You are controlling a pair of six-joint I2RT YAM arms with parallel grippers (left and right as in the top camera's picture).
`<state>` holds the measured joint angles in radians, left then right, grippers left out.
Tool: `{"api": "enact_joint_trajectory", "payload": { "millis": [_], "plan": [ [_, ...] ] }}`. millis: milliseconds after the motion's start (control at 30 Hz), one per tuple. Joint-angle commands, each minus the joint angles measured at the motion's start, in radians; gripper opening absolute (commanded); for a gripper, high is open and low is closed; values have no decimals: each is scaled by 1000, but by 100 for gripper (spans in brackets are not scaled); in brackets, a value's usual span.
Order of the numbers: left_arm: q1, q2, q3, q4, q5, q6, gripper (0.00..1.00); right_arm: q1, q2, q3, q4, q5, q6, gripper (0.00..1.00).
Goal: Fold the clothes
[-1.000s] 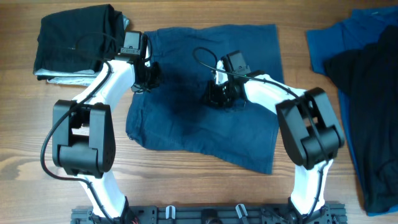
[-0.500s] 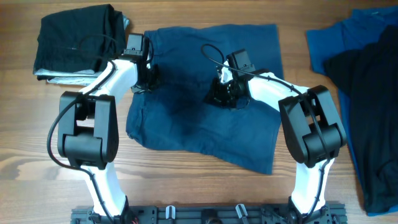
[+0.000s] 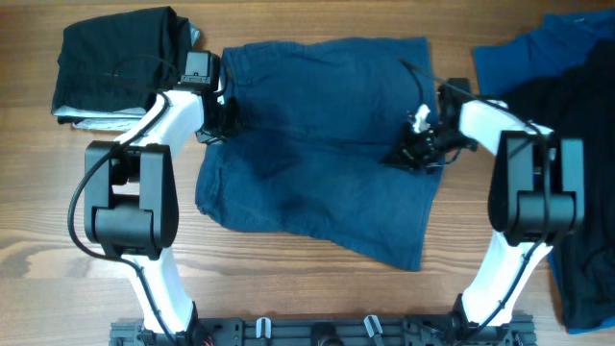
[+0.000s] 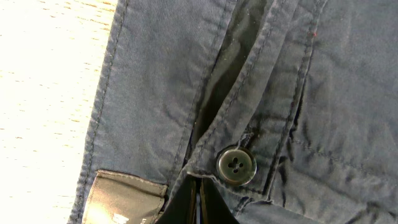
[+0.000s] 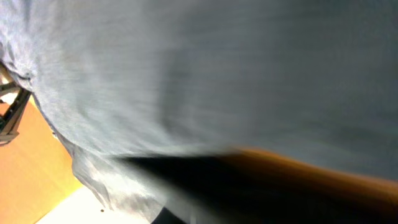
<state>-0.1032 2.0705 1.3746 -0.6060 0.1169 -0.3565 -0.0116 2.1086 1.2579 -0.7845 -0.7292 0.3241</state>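
left wrist cam shows a button (image 4: 236, 165) and label (image 4: 121, 199) on the navy shorts (image 3: 307, 183), overhead doesn't; left gripper (image 4: 199, 194) closed beside them, right gripper (image 3: 413, 154) closed too, maybe on cloth.

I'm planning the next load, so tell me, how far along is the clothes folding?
Done: a folded black garment stack sits at top left. In hand: the dark navy-blue fabric shorts lie spread flat and unfolded, with the left gripper shut at the waistband by the dark round button and the right gripper shut at their right edge. Left: folding the shorts, then the bright blue garment and black garment heaped at right.
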Motion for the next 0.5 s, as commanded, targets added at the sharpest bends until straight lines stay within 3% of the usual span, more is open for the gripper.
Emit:
{"api": "enact_joint_trajectory", "payload": {
  "millis": [0,267,467],
  "plan": [
    [21,68,-21,-11,-71,13,4,-101,25,-7,-67,196,-90,5],
    [21,68,-21,-19,-71,13,4,-240,-8,20,-156,244,-167,4],
    [21,60,-20,-22,-74,12,4,-276,-195,74,-228,225,-193,4]
  ]
}}
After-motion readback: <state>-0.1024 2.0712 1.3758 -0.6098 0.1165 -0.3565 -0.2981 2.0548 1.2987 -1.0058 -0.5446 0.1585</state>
